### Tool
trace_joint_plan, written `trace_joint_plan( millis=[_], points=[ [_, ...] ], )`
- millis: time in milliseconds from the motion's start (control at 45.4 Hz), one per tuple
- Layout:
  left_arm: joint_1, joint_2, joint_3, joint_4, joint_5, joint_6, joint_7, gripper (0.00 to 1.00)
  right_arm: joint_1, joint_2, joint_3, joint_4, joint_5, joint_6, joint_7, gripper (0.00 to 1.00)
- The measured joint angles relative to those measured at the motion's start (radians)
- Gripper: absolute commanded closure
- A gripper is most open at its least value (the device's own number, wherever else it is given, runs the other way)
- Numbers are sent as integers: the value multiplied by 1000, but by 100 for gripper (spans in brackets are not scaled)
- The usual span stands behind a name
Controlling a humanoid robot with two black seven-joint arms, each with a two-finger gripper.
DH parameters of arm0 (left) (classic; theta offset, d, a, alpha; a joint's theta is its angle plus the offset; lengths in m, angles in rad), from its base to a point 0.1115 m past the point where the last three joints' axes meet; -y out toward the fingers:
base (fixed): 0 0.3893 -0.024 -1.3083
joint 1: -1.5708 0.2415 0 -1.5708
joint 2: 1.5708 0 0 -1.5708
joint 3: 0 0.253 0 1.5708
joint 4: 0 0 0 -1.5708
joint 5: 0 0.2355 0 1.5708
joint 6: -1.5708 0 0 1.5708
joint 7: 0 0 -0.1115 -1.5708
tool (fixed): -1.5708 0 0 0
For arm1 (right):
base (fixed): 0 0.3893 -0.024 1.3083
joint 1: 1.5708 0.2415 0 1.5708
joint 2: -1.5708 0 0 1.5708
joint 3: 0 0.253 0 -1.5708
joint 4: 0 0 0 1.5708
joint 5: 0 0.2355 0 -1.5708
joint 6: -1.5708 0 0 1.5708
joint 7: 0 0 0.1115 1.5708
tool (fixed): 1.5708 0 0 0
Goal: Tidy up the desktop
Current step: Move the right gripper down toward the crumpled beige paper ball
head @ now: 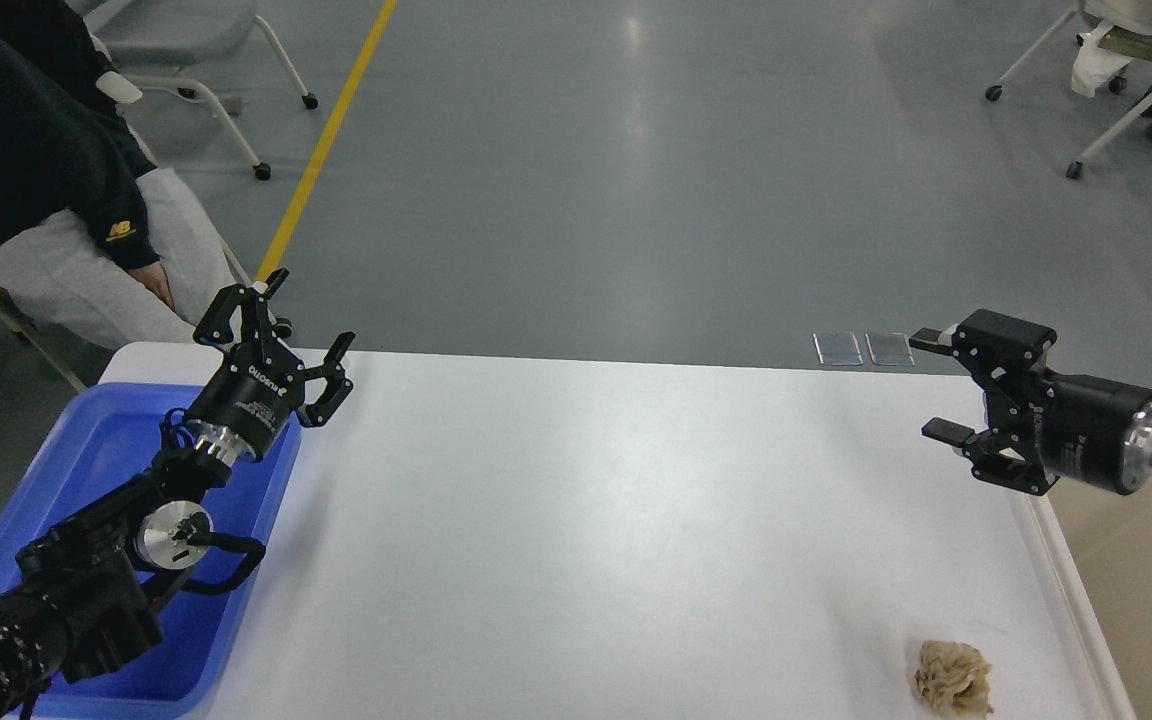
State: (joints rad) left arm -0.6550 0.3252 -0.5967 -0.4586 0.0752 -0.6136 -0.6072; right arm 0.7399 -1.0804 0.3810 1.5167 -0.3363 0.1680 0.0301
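The white desktop [576,520] fills the middle of the head view. A crumpled tan paper ball [953,677] lies on it near the front right corner. My left gripper [279,320] is open and empty, held above the desktop's far left corner beside the blue tray. My right gripper [939,388] is open and empty, held above the desktop's right edge, well behind the paper ball.
A blue plastic tray [96,470] sits at the left under my left arm. A beige bin [1151,590] stands off the right edge. A seated person [46,190] is at the far left. Rolling chairs [1136,90] stand on the grey floor beyond.
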Motion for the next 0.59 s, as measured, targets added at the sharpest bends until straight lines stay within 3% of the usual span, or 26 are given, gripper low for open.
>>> trace_joint_plan(
  millis=[352, 595],
  points=[
    [0, 0, 1, 0, 0, 0, 1, 0, 20, -69, -313, 149, -222, -223, 5, 0],
    [0, 0, 1, 0, 0, -1, 1, 0, 14, -33, -471, 139, -466, -399, 12, 0]
  ],
)
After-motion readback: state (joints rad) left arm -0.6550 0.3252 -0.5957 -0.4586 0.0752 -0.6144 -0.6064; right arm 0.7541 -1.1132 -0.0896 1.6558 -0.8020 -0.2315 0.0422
